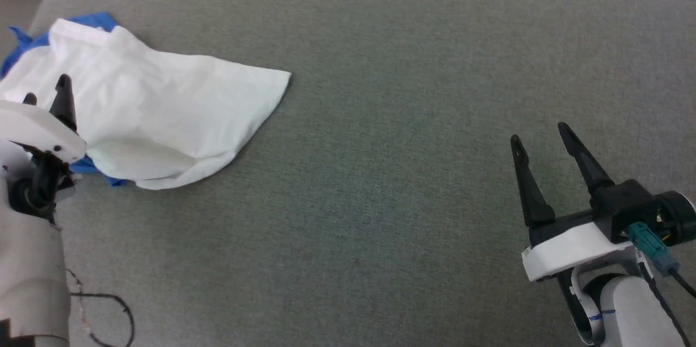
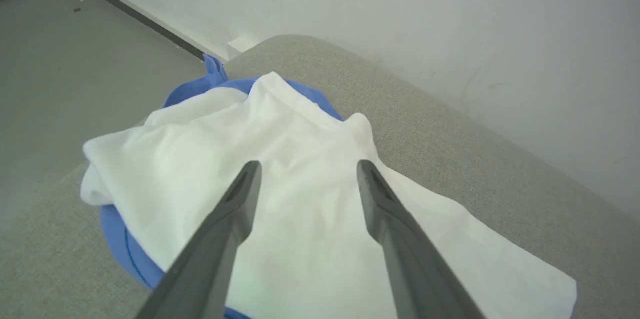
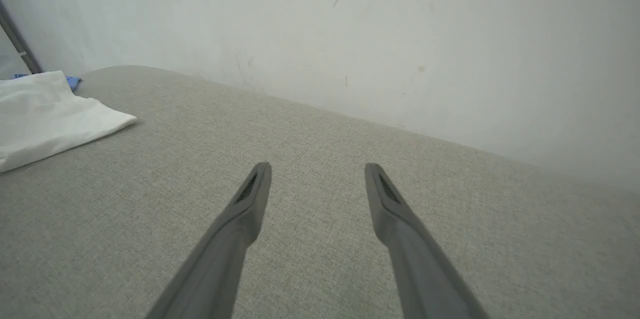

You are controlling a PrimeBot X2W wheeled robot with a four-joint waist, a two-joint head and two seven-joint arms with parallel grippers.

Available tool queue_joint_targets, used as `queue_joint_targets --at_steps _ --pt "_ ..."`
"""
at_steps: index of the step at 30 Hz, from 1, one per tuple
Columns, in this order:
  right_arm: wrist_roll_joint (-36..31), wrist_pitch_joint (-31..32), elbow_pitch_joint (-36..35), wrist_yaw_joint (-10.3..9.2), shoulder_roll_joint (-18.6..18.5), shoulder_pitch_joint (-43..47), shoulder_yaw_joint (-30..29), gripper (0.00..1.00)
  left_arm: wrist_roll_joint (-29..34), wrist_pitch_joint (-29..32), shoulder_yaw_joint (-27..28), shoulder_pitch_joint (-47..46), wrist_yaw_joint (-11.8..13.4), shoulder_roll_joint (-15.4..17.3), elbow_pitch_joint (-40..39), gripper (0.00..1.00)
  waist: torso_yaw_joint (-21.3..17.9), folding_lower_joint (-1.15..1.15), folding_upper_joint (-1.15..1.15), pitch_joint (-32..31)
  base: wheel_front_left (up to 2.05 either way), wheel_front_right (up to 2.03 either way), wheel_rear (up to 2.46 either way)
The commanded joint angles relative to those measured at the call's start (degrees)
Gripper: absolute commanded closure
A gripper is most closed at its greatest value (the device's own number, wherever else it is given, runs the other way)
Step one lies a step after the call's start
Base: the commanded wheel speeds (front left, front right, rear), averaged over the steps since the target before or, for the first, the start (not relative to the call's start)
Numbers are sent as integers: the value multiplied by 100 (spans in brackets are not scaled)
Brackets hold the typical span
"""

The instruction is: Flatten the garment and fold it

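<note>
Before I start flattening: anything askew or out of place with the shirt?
The garment lies bunched and doubled over at the far left corner of the grey surface, blue parts poking out underneath, seemingly at the very edge. The left pincer hovers open above it.

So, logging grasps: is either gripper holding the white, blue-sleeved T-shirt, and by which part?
Nothing is held. Left gripper open over the white, blue-sleeved T-shirt; right gripper open over grey upholstery.

Grey surface open at right, garment heaped left, wall behind
</note>
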Motion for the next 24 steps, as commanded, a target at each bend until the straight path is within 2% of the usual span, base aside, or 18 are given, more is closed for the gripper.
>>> queue_joint_targets --at_steps 1,7,13,14,16,19,24 --pt "9 -56 35 -5 3 -106 13 0 -171 149 81 -196 -60 90 230 0 -263 -1 0 288 0 0 0" --pt "35 -115 89 -5 4 -184 53 0 -581 1065 134 -531 -163 353 1127 0 -350 -1 0 532 0 0 0" --pt "20 -157 118 -5 5 -299 77 0 -714 2187 -92 -700 -227 539 1771 0 -378 -1 0 709 0 0 0" --pt "24 -158 128 -5 5 -305 80 0 -700 2309 -140 -688 -232 558 1805 43 -386 -1 0 708 0 0 0" --pt "35 -161 153 -5 5 -311 89 0 -672 2483 -230 -673 -242 591 1827 100 -398 -1 0 696 0 0 0" --pt "58 -172 207 -5 5 -314 100 0 -646 2519 -303 -658 -250 628 1777 100 -405 -1 0 624 0 0 0" --pt "134 -233 319 -5 5 -284 126 0 -375 1929 -431 -707 -91 787 1508 100 -401 -1 0 337 0 0 0"
